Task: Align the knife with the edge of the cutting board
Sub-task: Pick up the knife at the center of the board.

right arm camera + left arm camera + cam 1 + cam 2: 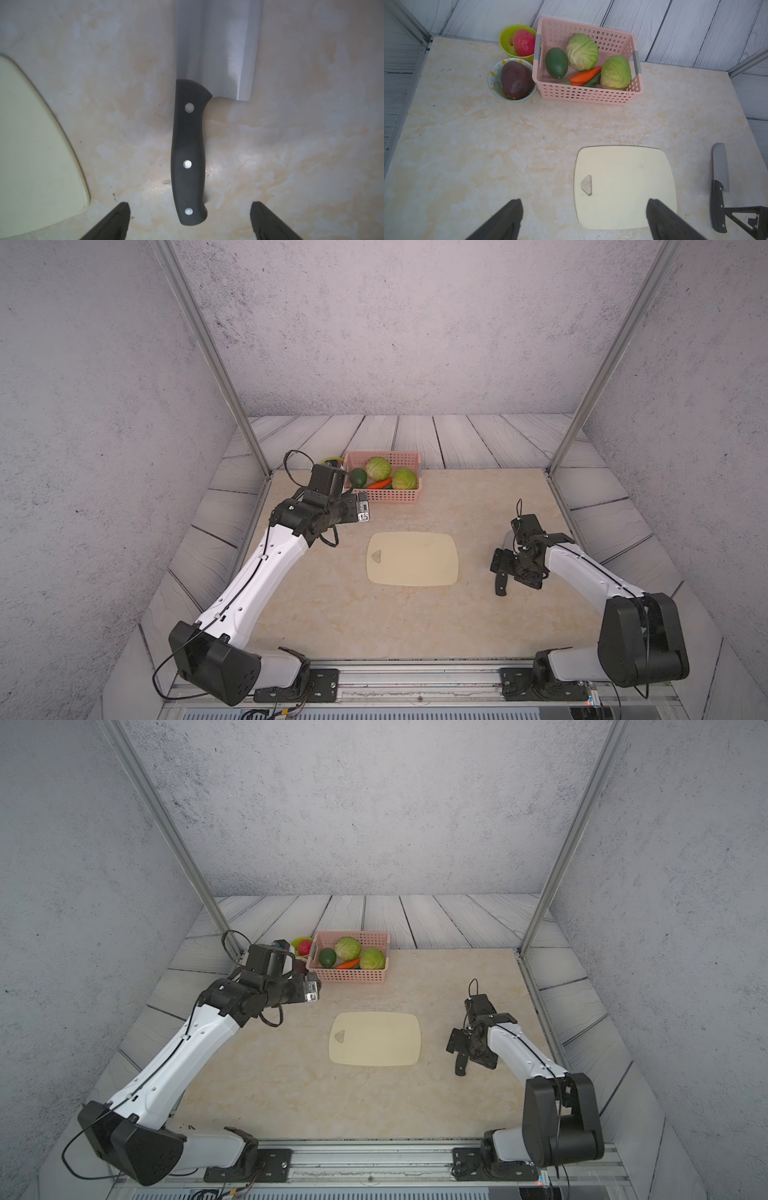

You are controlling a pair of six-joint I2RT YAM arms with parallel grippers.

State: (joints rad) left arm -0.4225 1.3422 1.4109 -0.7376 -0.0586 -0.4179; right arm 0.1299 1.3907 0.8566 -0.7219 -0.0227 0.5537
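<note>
The knife (188,155) lies flat on the marble tabletop, its black riveted handle toward the front and its grey blade (216,47) pointing toward the back. It rests right of the cutting board (413,558), apart from it and roughly parallel to the board's right short edge. My right gripper (190,205) hovers over the handle's end, open, a finger on either side with gaps to the handle. In both top views only the handle (501,587) (461,1067) shows below the wrist. My left gripper (584,202) is open and empty, raised left of and behind the cream board (625,187).
A pink basket (583,95) with cabbages, a carrot and an avocado stands at the back. Beside it are a green bowl (506,41) holding a red fruit and a patterned bowl (494,81) holding a dark purple one. Metal posts (216,364) (615,360) flank the table.
</note>
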